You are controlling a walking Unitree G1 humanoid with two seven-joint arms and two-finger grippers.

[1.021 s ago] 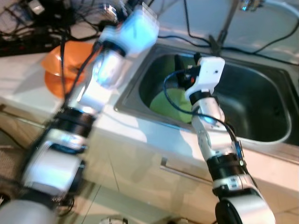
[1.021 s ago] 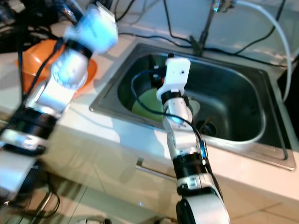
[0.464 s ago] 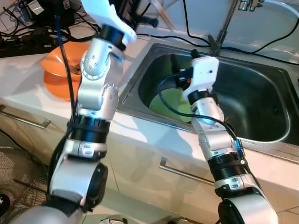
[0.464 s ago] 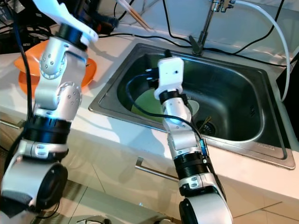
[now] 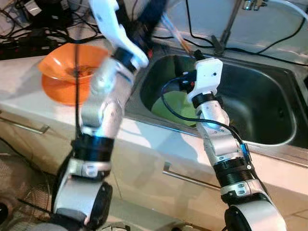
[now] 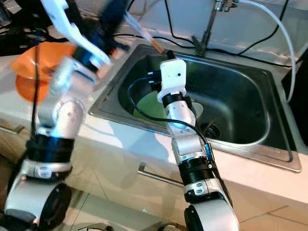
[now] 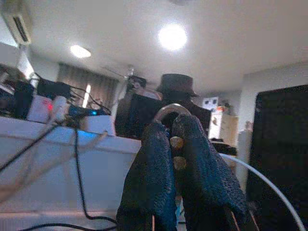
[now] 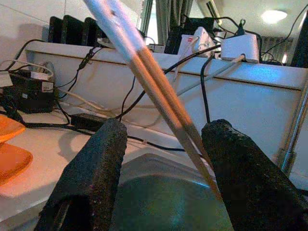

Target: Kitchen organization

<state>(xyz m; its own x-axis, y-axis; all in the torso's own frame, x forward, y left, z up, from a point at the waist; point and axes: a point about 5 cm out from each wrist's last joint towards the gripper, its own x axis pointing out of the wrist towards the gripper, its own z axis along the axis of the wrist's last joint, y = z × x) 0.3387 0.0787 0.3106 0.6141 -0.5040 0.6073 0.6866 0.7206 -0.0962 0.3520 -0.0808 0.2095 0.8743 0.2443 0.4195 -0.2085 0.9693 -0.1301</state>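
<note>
Left pincer point(image 5: 153, 13), top centre, clenched on chopsticks point(image 8: 159, 89), angled toward sink point(image 5: 269, 91). Right pincer point(image 8: 163, 159) released over green plate point(image 5: 171, 107), likely ready to receive.

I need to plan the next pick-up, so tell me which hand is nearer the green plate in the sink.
Right. The right hand hangs over the sink, above the green plate. The left hand, gripping chopsticks, is raised over the sink's back-left corner.

Our left hand point(image 5: 153, 14) swung the chopsticks point(image 5: 177, 37) over from behind the desk, so their tips now reach over the sink point(image 5: 269, 103) rim, right by our right hand point(image 5: 185, 77).
</note>
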